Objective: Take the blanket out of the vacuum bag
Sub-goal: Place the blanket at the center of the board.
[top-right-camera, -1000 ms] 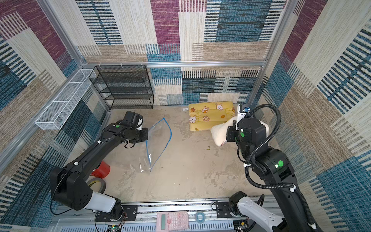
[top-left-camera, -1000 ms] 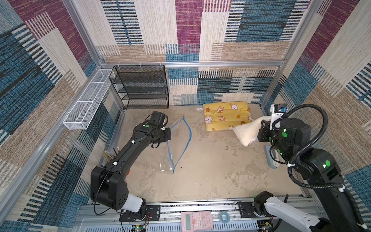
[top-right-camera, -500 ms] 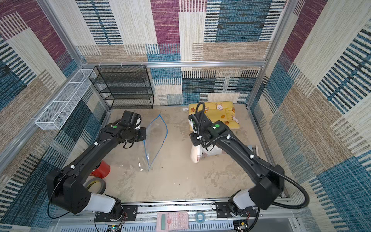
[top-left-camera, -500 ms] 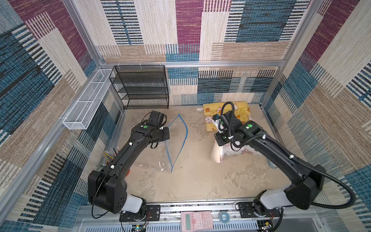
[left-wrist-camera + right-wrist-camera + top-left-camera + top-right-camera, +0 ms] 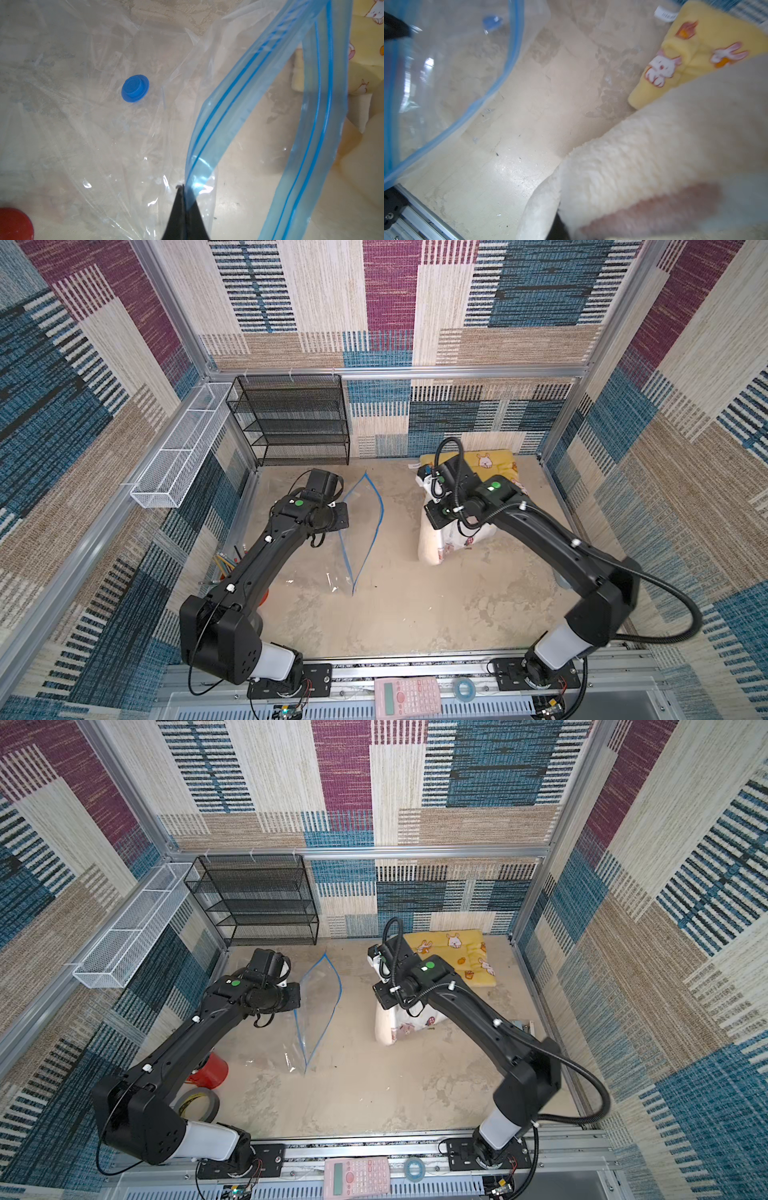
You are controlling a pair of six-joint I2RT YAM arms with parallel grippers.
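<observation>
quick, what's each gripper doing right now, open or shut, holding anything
left gripper: shut, pinching the vacuum bag by its blue zip edge.
right gripper: shut on the blanket, which hangs from it.

Black mesh shelf (image 5: 299,418), white wire basket (image 5: 183,448), pink calculator (image 5: 407,696), red cup (image 5: 212,1071), tape roll (image 5: 215,1106)

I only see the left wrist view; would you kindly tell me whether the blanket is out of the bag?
Observer: Yes, the cream blanket hangs over the table, apart from the bag.
Operator: Thank you. Is the right gripper holding it?
Observer: Yes, the right gripper is shut on its upper end.
Operator: And the yellow thing at my edge?
Observer: A yellow pillow, lying flat beyond the cream blanket.
</observation>
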